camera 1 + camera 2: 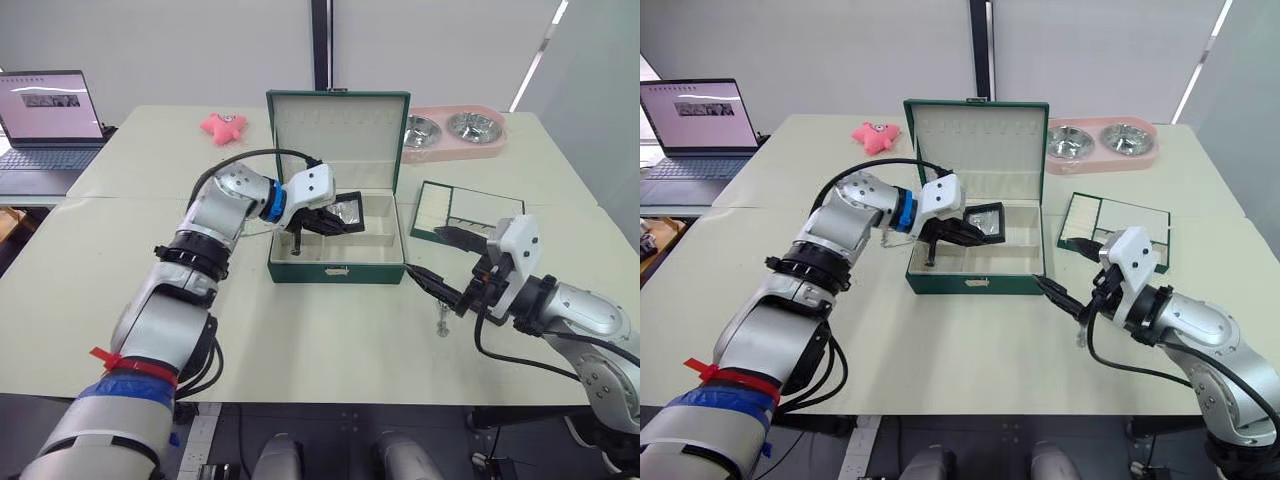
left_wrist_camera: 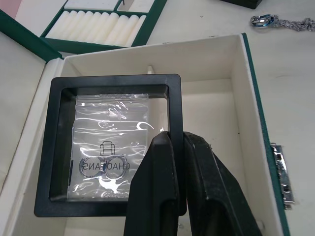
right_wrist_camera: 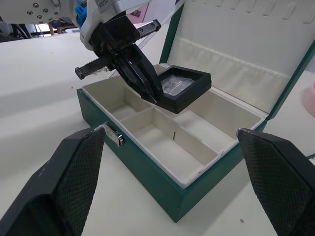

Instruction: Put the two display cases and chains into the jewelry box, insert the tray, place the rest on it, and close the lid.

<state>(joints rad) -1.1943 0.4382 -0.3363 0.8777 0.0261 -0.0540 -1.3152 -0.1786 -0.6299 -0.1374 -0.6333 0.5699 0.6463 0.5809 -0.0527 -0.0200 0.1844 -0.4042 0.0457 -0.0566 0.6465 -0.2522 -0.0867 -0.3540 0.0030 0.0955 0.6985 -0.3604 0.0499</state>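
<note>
The green jewelry box (image 1: 338,268) stands open at the table's middle, lid upright, its white compartments bare. My left gripper (image 1: 330,222) is shut on the rim of a black display case (image 1: 348,210), which holds a small clear bag, and keeps it tilted over the box's back compartment. My right gripper (image 1: 447,262) hovers open to the right of the box, facing it, with nothing between its fingers. A silver chain (image 1: 442,322) lies on the table just below that gripper. The green tray (image 1: 468,212) with white cushions lies flat to the right of the box.
A pink double bowl (image 1: 455,132) sits at the back right and a pink star toy (image 1: 223,125) at the back left of the box. A laptop (image 1: 45,120) stands open on a side table at far left.
</note>
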